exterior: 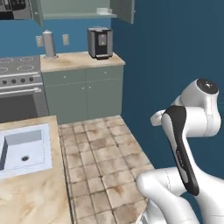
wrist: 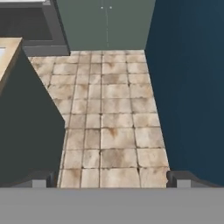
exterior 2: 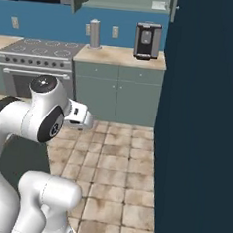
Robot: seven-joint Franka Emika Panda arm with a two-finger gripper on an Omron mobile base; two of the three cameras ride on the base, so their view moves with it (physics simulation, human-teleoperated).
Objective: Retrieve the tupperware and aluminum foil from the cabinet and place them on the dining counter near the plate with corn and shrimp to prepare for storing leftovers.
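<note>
The tupperware (exterior: 103,10) is seen on the shelf of the open cabinet (exterior: 122,9). It is judged light and slippery; a grip across its short sides is advised. The gripper (wrist: 112,177) is spread, empty.

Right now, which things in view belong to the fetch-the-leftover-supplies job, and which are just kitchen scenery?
Belongs to the job:
- open grey-green wall cabinet
- small clear plastic tupperware on its shelf
- beige marbled dining counter
- two-finger gripper, open and empty

Just scenery:
- black coffee machine
- grey cylindrical canister
- steel stove
- white sink basin
- tiled floor
</note>
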